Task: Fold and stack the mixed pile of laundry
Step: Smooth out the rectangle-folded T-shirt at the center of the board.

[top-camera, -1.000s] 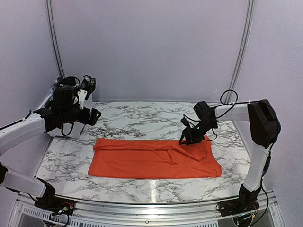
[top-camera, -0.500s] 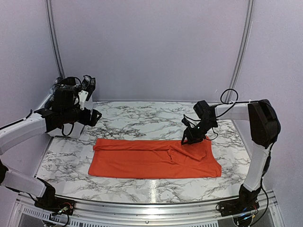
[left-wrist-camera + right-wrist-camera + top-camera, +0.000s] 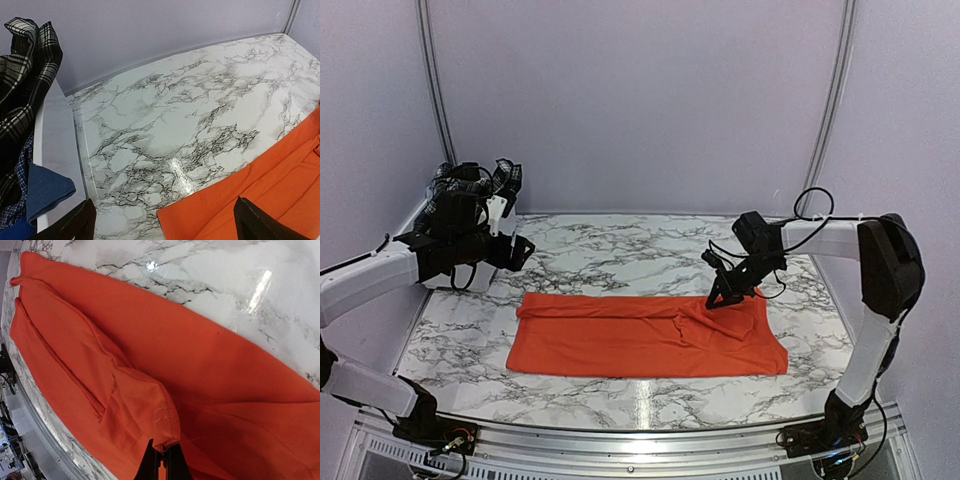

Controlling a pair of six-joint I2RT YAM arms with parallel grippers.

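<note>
An orange T-shirt lies flat as a long folded strip across the marble table. My right gripper is down at its right part, shut on the hem of a sleeve fold, which bunches just above the closed fingertips of the right gripper. My left gripper hovers open over the table's far left, and in its own view the left gripper has nothing between its fingers, above the T-shirt's left corner. A black-and-white plaid piece and a blue piece sit at the left.
A white bin stands along the table's left edge and holds the plaid and blue cloth. The back wall rises right behind the table. Bare marble shows behind and in front of the T-shirt.
My right gripper has gone from part open to shut on the sleeve hem and shifted slightly right. The left arm has barely moved.
</note>
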